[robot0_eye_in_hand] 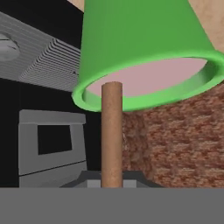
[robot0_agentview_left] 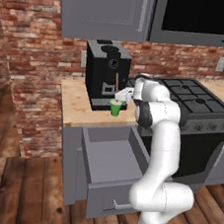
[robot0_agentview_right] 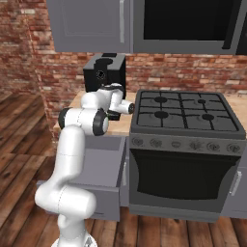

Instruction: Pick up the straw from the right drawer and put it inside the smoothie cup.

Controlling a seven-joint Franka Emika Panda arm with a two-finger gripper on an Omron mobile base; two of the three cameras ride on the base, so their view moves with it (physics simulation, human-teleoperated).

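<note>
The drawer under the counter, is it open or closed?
Open. The right drawer is pulled out from under the counter, and in the left base view you can look down into its bare grey inside.

Rendered home kitchen: gas stove w/ oven (robot0_agentview_right: pixel 185 144), coffee machine (robot0_agentview_left: pixel 106 73) sitting on wood counter (robot0_agentview_left: pixel 77 107), grey cabinets (robot0_agentview_left: pixel 104 8), brick wall (robot0_agentview_left: pixel 35 65) showing behind.

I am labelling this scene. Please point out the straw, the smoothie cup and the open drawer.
straw (robot0_eye_in_hand: pixel 112 131): hand view, middle of its shaft.
smoothie cup (robot0_agentview_left: pixel 115 108): left base view, green side wall.
right drawer (robot0_agentview_left: pixel 112 160): left base view, bare inner floor.
</note>
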